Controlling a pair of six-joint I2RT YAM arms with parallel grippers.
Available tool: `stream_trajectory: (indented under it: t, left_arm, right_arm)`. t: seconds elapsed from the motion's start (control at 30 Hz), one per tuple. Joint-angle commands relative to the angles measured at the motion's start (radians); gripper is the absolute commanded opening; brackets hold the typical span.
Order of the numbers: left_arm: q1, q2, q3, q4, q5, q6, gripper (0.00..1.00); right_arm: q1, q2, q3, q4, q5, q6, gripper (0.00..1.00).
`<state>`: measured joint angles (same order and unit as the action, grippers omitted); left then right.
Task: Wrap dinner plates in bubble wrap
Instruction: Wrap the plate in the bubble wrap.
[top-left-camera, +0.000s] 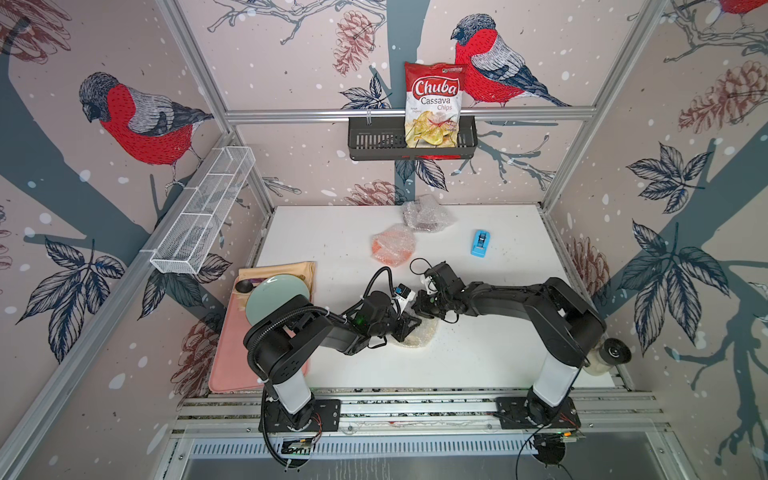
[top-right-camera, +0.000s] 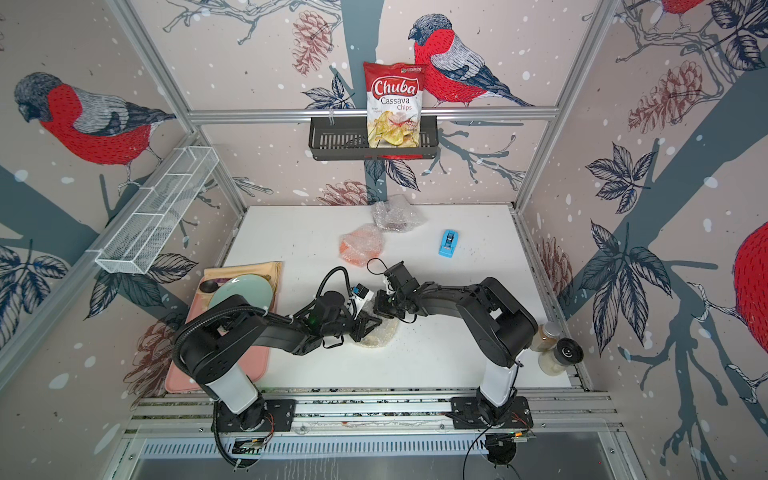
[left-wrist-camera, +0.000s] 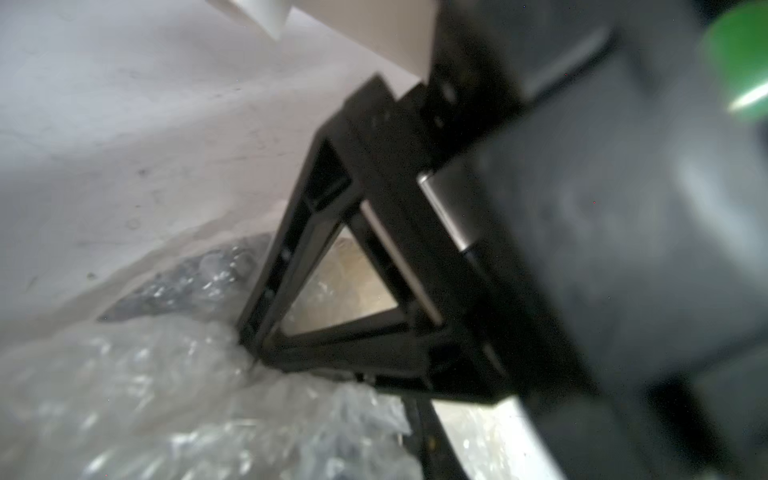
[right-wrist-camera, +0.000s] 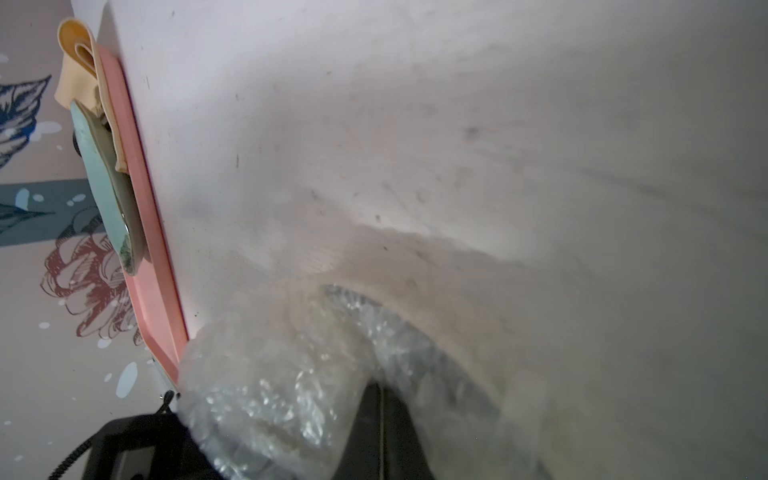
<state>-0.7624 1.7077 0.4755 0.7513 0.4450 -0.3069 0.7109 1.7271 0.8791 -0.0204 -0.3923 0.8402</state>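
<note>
A cream dinner plate (top-left-camera: 424, 337) lies near the table's front middle, covered in bubble wrap (right-wrist-camera: 266, 390). Both arms meet over it. My right gripper (right-wrist-camera: 380, 388) has its fingers pressed together, tips sunk into a fold of the wrap. My left gripper (top-left-camera: 409, 326) sits right beside it on the same bundle; only one dark finger (left-wrist-camera: 428, 440) shows against the wrap, so its opening is unclear. Farther back an orange plate (top-left-camera: 394, 245) and a dark plate (top-left-camera: 426, 216) each lie inside crinkled bubble wrap, in both top views.
A blue tape dispenser (top-left-camera: 481, 243) lies at the back right. A pink tray (top-left-camera: 232, 365) at the left edge holds a pale green plate (top-left-camera: 274, 295) and a yellow cloth. Two jars (top-right-camera: 552, 353) stand at the front right corner. A chips bag (top-left-camera: 434, 104) sits in a wall basket.
</note>
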Motion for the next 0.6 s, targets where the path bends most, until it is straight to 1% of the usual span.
stream_trajectory:
  t: [0.0, 0.07, 0.13, 0.2, 0.3, 0.37, 0.5, 0.57]
  left_arm:
    - [-0.005, 0.006, 0.003, -0.101, -0.015, 0.062, 0.19]
    - [-0.005, 0.013, 0.014, -0.113, -0.014, 0.070, 0.21]
    - [-0.005, 0.019, 0.024, -0.114, -0.008, 0.075, 0.23]
    - [-0.004, 0.021, 0.034, -0.112, -0.006, 0.082, 0.25]
    - [-0.006, 0.022, 0.038, -0.101, -0.005, 0.097, 0.25]
    - [-0.011, 0.019, 0.040, -0.098, -0.009, 0.115, 0.25]
    - [-0.026, 0.014, 0.038, -0.091, -0.015, 0.159, 0.25]
    - [-0.035, 0.022, 0.045, -0.097, -0.012, 0.182, 0.25]
  right_arm:
    - [-0.062, -0.114, -0.021, -0.089, 0.055, 0.028, 0.47]
    - [-0.087, -0.179, -0.047, -0.142, 0.071, 0.004, 0.79]
    - [-0.096, -0.220, -0.081, -0.197, 0.094, -0.026, 0.99]
    - [-0.113, -0.234, -0.129, -0.202, 0.035, -0.055, 1.00]
    - [-0.126, -0.218, -0.183, -0.141, -0.161, -0.074, 1.00]
    - [-0.121, -0.209, -0.207, -0.059, -0.275, -0.046, 1.00]
    - [-0.114, -0.208, -0.216, 0.023, -0.302, 0.005, 1.00]
    - [-0.107, -0.186, -0.211, 0.020, -0.279, 0.009, 1.00]
